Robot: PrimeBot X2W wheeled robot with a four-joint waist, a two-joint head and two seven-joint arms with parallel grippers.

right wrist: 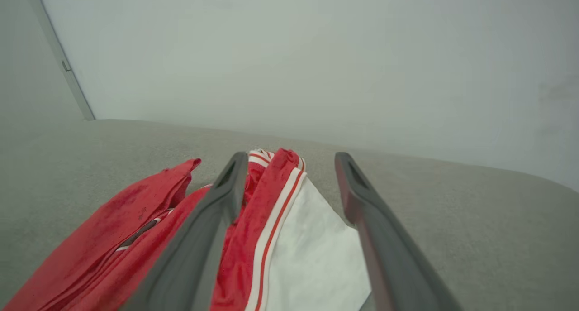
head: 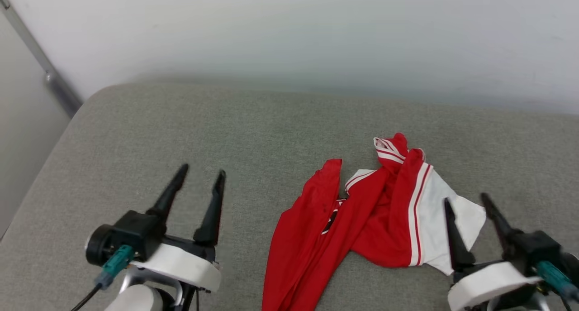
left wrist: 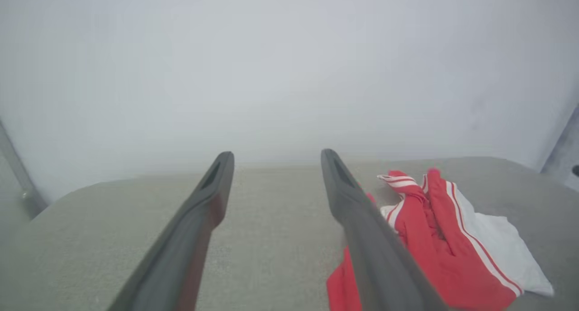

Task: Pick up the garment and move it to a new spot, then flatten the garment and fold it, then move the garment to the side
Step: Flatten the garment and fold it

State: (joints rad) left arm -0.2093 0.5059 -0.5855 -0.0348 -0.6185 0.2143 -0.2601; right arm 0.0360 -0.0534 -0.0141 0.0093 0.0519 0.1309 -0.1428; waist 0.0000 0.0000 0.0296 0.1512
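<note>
The garment (head: 362,220) is seen lying crumpled on the grey cushioned surface (head: 181,121). It is bunched and twisted, with its red body trailing back toward the robot and one white sleeve (head: 432,229) spread out flat.

The right gripper (head: 466,198) is held well above the cushion, its two fingers spread apart and nothing clasped between them. The white sleeve lies ahead of and below its fingertips, and the red bulk of the shirt is found off to its left. The fingers are not touching the cloth.

The left gripper (head: 202,169) is likewise held with its fingers parted and empty, over bare cushion. The garment is found to its right, near but apart from it.

Very little of the task can be judged as done. The shirt is neither flattened nor folded, and no part of it is lifted or gripped. Whether its present place is the first spot or the new one cannot be told. The pick-up is judged to be the step in hand, with the right gripper not yet down at the sleeve. Carrying, spreading flat, folding and setting aside are all judged to be left.
</note>
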